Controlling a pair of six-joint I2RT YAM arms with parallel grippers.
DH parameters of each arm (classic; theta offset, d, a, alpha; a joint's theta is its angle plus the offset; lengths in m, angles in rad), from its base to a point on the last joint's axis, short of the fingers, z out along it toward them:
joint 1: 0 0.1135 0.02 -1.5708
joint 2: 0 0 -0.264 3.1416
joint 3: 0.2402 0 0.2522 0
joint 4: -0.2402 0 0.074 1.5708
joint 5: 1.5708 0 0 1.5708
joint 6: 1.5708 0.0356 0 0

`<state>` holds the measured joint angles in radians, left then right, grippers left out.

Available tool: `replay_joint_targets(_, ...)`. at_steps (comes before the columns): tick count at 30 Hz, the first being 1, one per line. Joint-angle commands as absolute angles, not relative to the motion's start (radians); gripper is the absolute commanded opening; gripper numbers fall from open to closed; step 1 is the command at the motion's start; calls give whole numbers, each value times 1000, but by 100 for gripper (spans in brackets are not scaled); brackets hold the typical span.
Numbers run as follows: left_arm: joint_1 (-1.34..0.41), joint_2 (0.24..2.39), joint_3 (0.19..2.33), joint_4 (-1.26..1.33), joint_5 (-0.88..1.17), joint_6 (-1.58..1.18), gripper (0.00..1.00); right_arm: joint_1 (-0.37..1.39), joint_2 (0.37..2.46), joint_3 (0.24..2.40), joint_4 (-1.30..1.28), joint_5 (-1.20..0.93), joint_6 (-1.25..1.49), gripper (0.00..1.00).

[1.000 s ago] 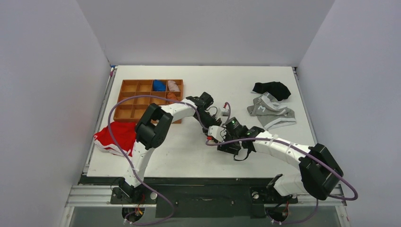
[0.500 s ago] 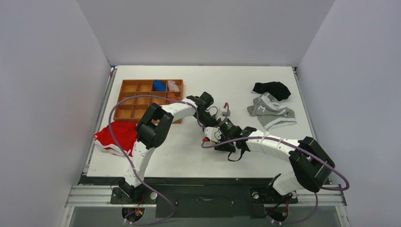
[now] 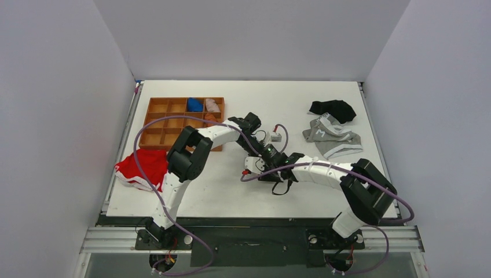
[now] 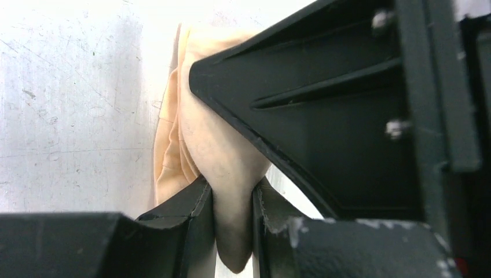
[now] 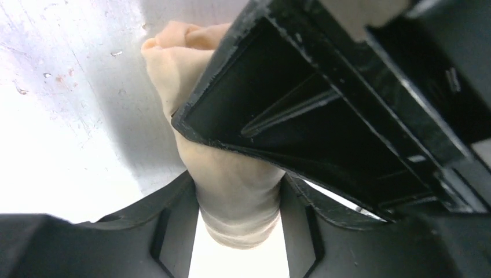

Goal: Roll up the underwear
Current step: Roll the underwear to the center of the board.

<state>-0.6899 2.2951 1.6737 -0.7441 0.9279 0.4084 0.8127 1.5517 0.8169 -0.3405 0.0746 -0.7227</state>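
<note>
The underwear [image 4: 220,150] is a cream bundle of soft fabric held just above the white table, and both grippers pinch it. In the left wrist view my left gripper [image 4: 231,194] is shut on a fold of it, and the right gripper's black finger fills the upper right. In the right wrist view my right gripper [image 5: 238,188] is shut on the thick rolled end of the underwear [image 5: 231,191]. In the top view the left gripper [image 3: 257,143] and the right gripper [image 3: 263,161] meet at the table's middle, and the fabric is hidden under them.
A brown divided tray [image 3: 159,136] at the back left holds a blue roll [image 3: 195,105] and a pinkish roll [image 3: 213,105]. A red garment [image 3: 142,168] lies at the left edge. A grey garment [image 3: 331,139] and a black one [image 3: 333,108] lie at the back right.
My right arm has swung left, bringing its gripper closer under the left gripper. The left arm has hardly moved.
</note>
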Motion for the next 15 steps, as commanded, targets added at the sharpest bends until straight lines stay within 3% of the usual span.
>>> replay_joint_targets(1, -716, 2407, 1608, -837, 721, 478, 0, 815, 1596, 869, -323, 51, -716, 38)
replay_joint_targets(6, -711, 2401, 1608, -836, 725, 474, 0, 813, 1617, 881, -347, 26, -706, 8)
replay_joint_targets(8, -706, 2399, 1608, -835, 725, 470, 0, 809, 1627, 887, -364, 16, -702, 1)
replay_joint_targets(15, -691, 2382, 1605, -828, 723, 461, 12, 779, 1640, 900, -413, -51, -682, 0)
